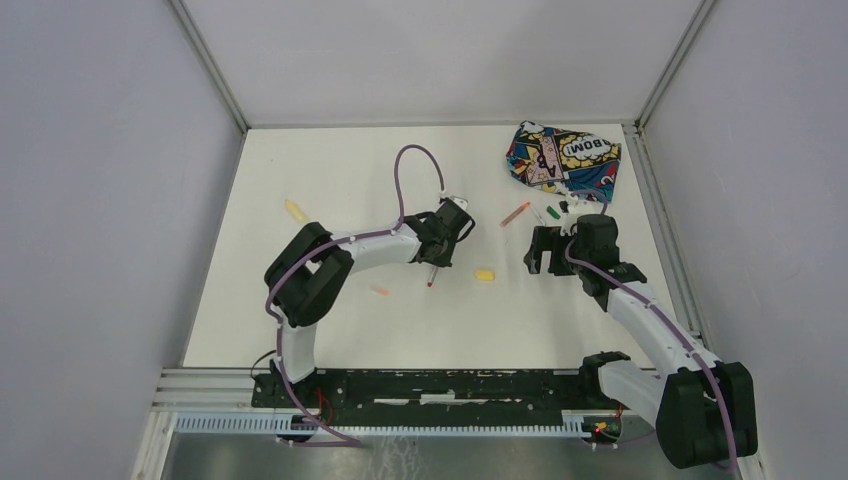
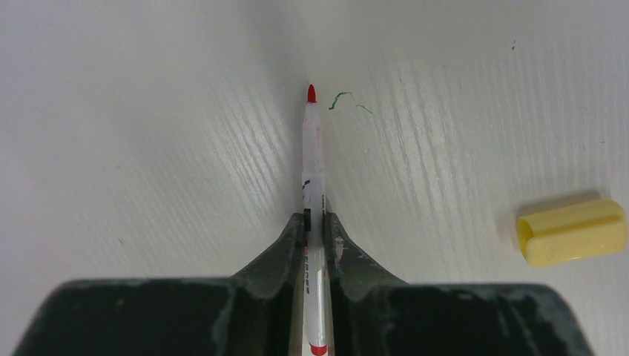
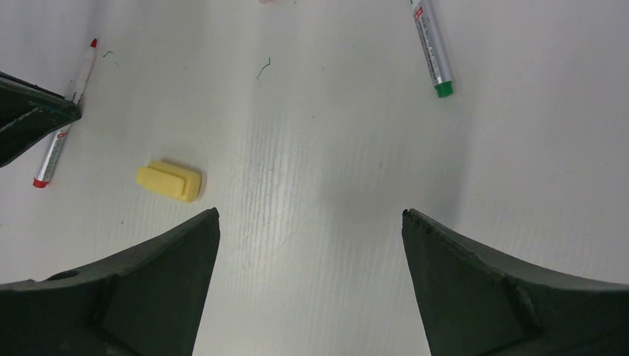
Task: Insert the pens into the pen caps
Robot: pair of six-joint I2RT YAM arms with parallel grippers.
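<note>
**Red Pen Pinched in the Left Claw, Just Left of the Yellow Cap**

Well to the left of the yellow cap [image 1: 484, 274], and farther from the arm bases, the yellow pen [image 1: 296, 210] is seen lying on the white tabletop [image 1: 350, 150]. Closer to the yellow cap, still on its left and slightly nearer the bases, a small orange cap [image 1: 379, 291] is found lying alone.

Just left of the yellow cap, the left claw [image 2: 315, 222] is pressed together on the red pen [image 2: 313, 148]. Its whitish barrel is pinched between the two fingers, and its bare red tip is pointed away from the wrist. Whether the pen is lifted off the tabletop cannot be told. A faint green scribble is marked on the tabletop beside the tip.

The yellow cap itself is laid on its side, apart from the red pen and from both claws.

To the right of the yellow cap and farther back, the orange pen [image 1: 515, 213] is seen, and the green pen [image 3: 432, 44] is laid beyond it, its green end turned toward the right claw [image 3: 310, 215]. That claw is spread wide with nothing between its fingers. Farthest right and back from the yellow cap, a comic-print pouch [image 1: 562, 160] is placed.
</note>
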